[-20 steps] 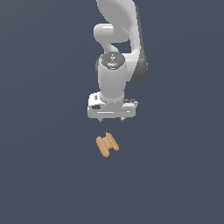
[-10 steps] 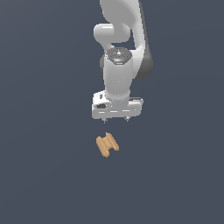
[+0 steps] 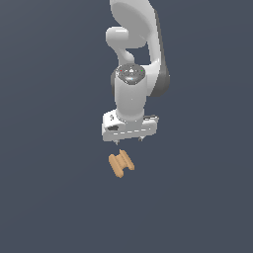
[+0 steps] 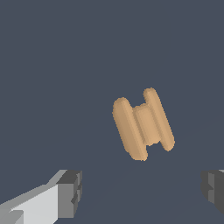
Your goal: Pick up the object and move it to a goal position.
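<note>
In the middle of the exterior frame the gripper hangs with fingers spread wide and nothing held, while the object lies untouched on the grey floor just below it.

The object is a small tan-orange piece shaped like a spool: two long rounded ridges joined by a shorter, narrower middle block, which leaves a notch at each end. It lies flat on the dark grey surface, skewed at an angle in the exterior view, free and untouched by anything.
</note>
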Available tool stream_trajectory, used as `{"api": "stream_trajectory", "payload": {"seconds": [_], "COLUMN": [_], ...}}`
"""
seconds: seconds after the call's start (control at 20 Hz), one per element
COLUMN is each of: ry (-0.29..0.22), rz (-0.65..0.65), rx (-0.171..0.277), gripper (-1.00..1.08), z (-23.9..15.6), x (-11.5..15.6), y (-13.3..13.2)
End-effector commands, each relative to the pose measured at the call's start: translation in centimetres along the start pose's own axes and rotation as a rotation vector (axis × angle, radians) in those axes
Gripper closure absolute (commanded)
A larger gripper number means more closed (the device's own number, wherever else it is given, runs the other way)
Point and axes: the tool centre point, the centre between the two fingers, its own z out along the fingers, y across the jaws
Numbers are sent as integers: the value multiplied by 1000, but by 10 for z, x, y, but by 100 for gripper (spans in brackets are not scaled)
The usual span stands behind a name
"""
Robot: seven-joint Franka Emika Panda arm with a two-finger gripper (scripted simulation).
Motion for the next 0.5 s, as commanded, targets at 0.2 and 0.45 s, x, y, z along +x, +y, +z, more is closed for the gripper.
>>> {"api": "stream_trajectory", "payload": {"seconds": [0.2, 0.45], "ry": [-13, -23], "rz": [-122, -225], "rx": [1, 5], "gripper": [-92, -92], "z": [29, 56], "x": [11, 19], "y": [14, 26]}}
